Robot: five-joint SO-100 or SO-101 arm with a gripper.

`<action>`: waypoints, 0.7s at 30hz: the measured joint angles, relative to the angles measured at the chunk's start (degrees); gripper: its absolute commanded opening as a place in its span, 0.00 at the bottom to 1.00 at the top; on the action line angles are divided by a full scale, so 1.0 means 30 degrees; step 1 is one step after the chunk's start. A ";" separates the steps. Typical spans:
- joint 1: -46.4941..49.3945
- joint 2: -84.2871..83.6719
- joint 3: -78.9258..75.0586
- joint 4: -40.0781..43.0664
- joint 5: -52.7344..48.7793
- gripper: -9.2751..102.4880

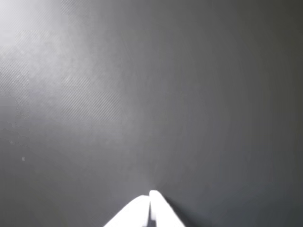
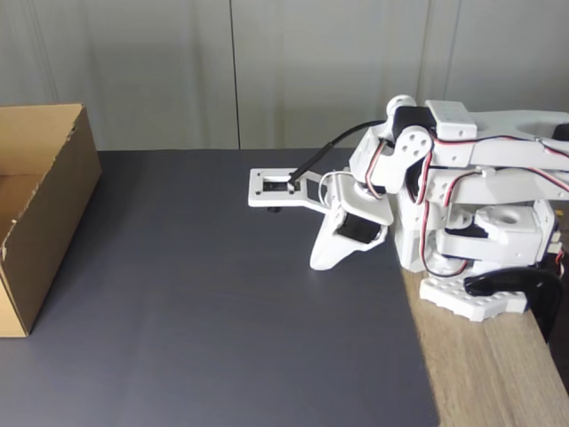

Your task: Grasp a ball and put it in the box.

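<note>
Arm sitting folded at right of the fixed view, end effector (image 2: 324, 258) tip-down just above the dark mat (image 2: 222, 311), fingers pressed together, holding nothing. Cardboard box (image 2: 49, 205) standing open at left edge; ball location unclear. Judging the task at its end: arm folded back, gripper closed and empty.

The white plastic five-joint arm (image 2: 462, 178) sits folded in a compact rest pose at the right side of the fixed view, with its links stacked above the base. Red and black cables run along the links. The white two-finger gripper (image 2: 318, 262) points down and to the left, its tip at or just above the counter surface. In the wrist view, the gripper (image 1: 150, 195) enters from the bottom edge; the two white fingers (image 1: 161, 205) meet at their tips, with no gap visible and nothing held between them.
</note>
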 measured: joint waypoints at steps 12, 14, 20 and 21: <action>-0.0938 0.0000 -0.0088 0.1377 -0.1963 0.09; -0.0996 0.0029 -0.0088 0.1436 -0.2373 0.09; -0.0996 0.0029 -0.0088 0.1494 -0.2549 0.09; -0.0996 0.0029 -0.0088 0.1494 -0.2549 0.09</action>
